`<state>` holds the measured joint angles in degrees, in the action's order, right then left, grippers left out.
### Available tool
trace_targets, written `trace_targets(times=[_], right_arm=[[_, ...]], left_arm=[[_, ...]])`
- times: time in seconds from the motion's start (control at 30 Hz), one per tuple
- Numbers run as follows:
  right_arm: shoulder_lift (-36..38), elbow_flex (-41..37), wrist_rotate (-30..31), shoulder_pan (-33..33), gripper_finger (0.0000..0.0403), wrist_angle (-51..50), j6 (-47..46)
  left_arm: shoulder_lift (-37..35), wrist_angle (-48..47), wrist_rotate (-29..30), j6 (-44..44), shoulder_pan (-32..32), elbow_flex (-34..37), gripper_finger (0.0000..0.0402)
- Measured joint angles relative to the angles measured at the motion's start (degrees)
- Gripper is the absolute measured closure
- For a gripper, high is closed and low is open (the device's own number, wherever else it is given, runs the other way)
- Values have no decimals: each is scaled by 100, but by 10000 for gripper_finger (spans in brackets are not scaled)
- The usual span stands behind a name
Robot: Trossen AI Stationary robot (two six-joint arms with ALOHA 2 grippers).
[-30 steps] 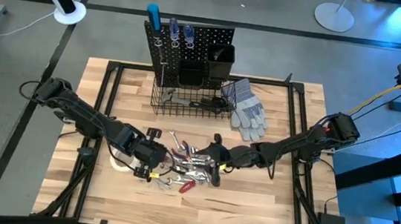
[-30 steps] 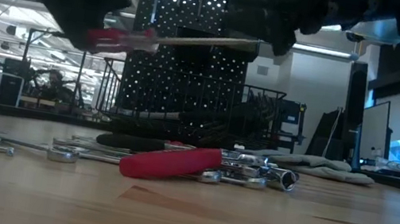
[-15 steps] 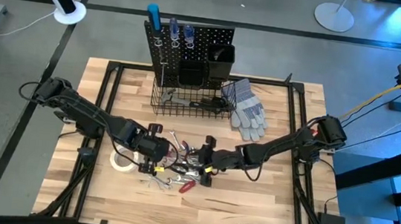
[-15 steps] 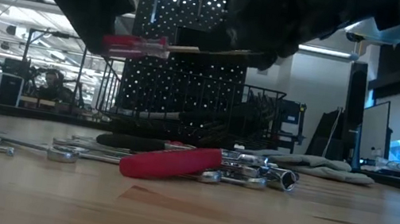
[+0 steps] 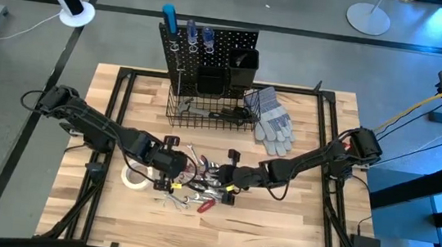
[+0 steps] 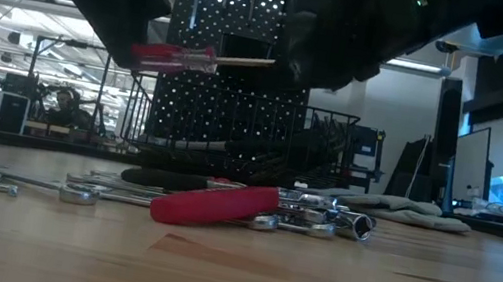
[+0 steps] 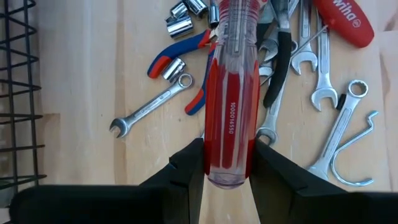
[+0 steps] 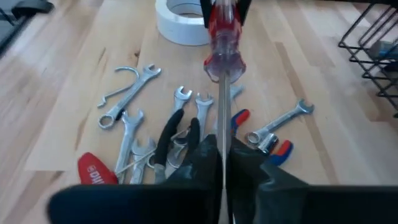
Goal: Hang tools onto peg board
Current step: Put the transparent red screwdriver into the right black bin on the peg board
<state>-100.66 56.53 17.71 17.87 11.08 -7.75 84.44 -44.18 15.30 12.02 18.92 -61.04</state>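
Observation:
A screwdriver (image 5: 196,170) with a clear red handle (image 6: 174,56) hangs level above the pile of tools (image 5: 198,188), held between both grippers. My left gripper (image 7: 228,168) is shut on its handle, and my right gripper (image 8: 224,158) is shut on its steel shaft (image 6: 244,60). The pile holds wrenches, sockets, blue-and-red pliers and a red-handled tool (image 6: 216,204), all lying flat on the table. The peg board (image 5: 208,46) stands upright at the table's far side, with screwdrivers in its top. My left gripper pinches the handle's butt end (image 7: 227,152) between its two fingers (image 7: 186,168), coming steeply down from the table's left. The tool is lifted clear and lies level. My right gripper pinches the shaft (image 8: 222,134) between its two fingers (image 8: 249,165), coming from the table's right, along the shaft.
A white tape roll (image 5: 135,176) lies on the table beside my left gripper. Grey gloves (image 5: 271,120) lie to the right of the wire basket (image 5: 210,114) at the peg board's foot. Black bins (image 5: 226,71) hang on the board.
My right gripper has come down onto the screwdriver's shaft, and has shut on it. The screwdriver, slightly tilted before, now lies level in my left gripper's hold.

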Motion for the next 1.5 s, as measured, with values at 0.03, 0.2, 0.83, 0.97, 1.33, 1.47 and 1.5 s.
trace_targets(times=[0.03,0.2,0.83,0.97,1.33,1.47,1.5], right_arm=[[0,0,34,6,389,0,41],[-2,-2,86,11,379,116,79],[494,-2,518,17,392,19,93],[755,-2,822,17,394,212,365],[1029,-4,906,-202,394,2666,2170],[1029,-4,130,-475,392,3278,2157],[1029,-4,-23,-550,392,3387,2114]], left_arm=[[0,-9,1,8,0,0,304],[-4,-34,-2,-27,4,0,304],[-1730,-993,1172,323,128,-324,273],[-2611,241,1466,40,225,450,273],[-4280,4313,1479,-1686,107,2206,273],[-4411,5207,1485,-1922,107,2312,273],[-4403,5369,1478,-1960,107,2312,272]])
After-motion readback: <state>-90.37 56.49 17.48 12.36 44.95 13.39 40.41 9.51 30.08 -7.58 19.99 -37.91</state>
